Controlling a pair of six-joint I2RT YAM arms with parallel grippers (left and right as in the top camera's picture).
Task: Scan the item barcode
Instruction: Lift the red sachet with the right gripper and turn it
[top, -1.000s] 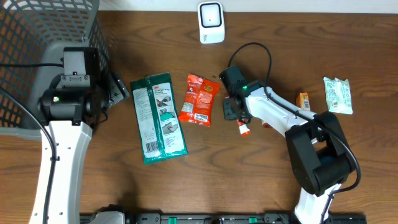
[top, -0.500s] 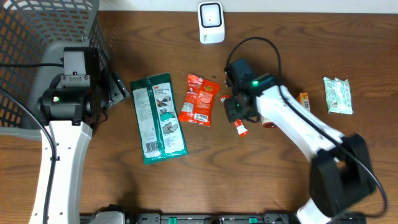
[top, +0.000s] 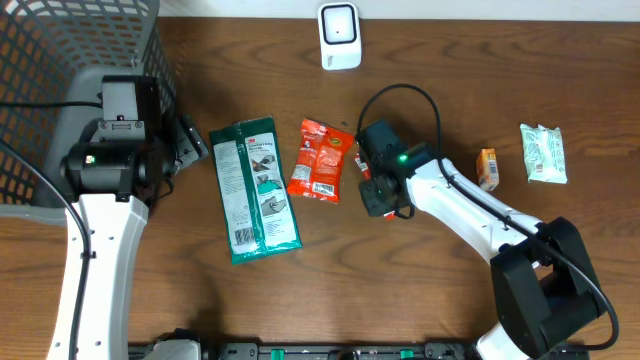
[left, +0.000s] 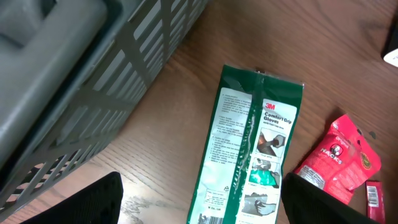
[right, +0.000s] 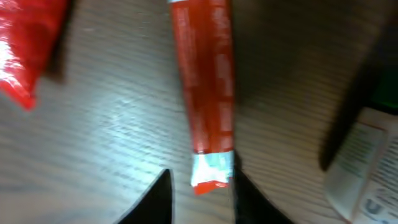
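Wire basket (top: 60, 40) at far-left corner of table (top: 400, 300), contents unclear. Spread left hand (top: 188, 143) near green packet (top: 255, 190). End of red tube (right: 202, 74) between right hand (right: 199, 193) fingers; grip blurred, cannot tell.

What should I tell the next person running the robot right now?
Left gripper: open, empty, near the green glove pack.
Right gripper: fingers either side of the red tube, at its end; grip unclear.
White scanner: at the far edge of the table, away from the tube.
Done: tube reached.
Left: grip it, lift, show its barcode to the scanner.
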